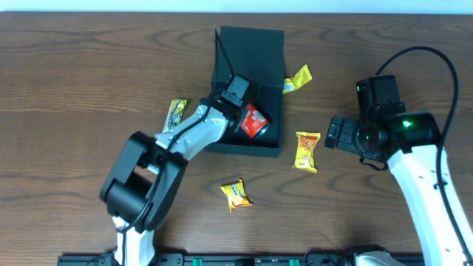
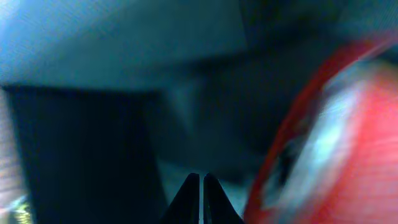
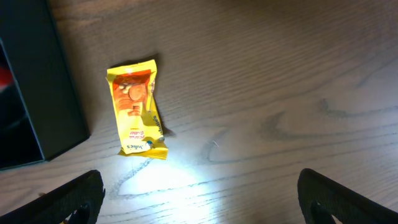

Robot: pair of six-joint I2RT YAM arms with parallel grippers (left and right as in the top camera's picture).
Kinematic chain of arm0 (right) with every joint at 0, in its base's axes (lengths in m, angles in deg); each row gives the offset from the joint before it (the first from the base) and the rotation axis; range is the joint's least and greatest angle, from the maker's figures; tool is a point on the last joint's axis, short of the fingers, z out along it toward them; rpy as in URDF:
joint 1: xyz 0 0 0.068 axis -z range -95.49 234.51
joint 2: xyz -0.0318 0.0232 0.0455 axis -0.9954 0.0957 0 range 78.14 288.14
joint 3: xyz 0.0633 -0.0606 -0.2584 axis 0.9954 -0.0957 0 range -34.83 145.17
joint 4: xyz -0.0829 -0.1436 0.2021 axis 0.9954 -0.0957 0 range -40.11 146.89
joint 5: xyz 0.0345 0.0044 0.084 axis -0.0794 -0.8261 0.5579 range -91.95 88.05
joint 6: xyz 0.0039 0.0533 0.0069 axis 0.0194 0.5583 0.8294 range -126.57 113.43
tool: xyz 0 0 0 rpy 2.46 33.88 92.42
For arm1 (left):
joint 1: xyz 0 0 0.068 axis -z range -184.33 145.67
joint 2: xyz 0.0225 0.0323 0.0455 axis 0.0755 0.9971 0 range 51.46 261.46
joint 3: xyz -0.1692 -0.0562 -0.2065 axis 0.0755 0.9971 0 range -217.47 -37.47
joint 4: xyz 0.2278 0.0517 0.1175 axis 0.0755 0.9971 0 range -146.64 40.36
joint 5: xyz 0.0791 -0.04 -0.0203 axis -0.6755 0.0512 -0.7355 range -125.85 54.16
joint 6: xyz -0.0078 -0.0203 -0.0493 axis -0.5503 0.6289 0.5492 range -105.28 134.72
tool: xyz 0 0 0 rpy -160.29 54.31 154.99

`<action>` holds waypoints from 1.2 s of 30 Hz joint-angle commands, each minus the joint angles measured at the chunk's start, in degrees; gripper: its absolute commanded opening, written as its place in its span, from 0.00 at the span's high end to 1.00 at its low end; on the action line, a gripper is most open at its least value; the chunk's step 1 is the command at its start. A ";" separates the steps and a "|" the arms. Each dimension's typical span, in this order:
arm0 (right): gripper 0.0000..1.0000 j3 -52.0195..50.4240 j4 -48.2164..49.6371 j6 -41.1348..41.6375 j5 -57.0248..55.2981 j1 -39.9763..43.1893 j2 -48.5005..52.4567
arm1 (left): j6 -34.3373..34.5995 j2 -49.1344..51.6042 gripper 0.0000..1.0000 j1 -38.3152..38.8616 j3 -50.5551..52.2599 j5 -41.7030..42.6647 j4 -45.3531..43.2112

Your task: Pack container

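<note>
container (image 1: 250, 55), a dark box with its flap lid open, sits on the wooden table (image 1: 74, 74) near the middle of the far side. left gripper (image 2: 201, 185) reaches down inside it, jaws pressed together with nothing between them, just beside the red can (image 1: 255, 120) lying in the box. right gripper (image 3: 202, 208) hangs over bare wood right of the box, jaws spread wide and empty, near an orange snack packet (image 3: 134, 106). three more lie outside the box: a far packet (image 1: 298, 79) just beside its right wall, a left packet (image 1: 176, 113) by the left arm, a near packet (image 1: 236, 195) in front.
</note>
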 commanded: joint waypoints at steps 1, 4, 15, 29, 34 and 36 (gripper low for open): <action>0.01 0.83 -0.17 -0.61 -1.05 -0.94 0.00 | 0.44 0.98 0.94 -0.11 0.87 2.19 1.29; 0.01 0.83 -0.11 -0.59 -1.07 -0.94 0.00 | 1.40 0.61 0.94 -0.11 0.85 2.23 2.82; 0.01 0.83 0.55 -0.57 -1.05 -0.94 0.00 | 4.61 -4.70 0.94 -0.17 0.79 14.10 7.74; 0.01 0.83 1.70 0.09 -1.03 -0.94 0.02 | 1.27 -11.41 0.94 -0.15 0.81 27.76 13.55; 0.01 0.83 1.57 0.09 -1.05 -0.94 0.02 | 0.07 -11.41 0.94 0.09 0.81 29.92 14.80; 0.01 0.83 1.62 0.09 -1.03 -0.94 0.02 | 0.07 -11.41 0.94 0.61 0.81 30.32 14.12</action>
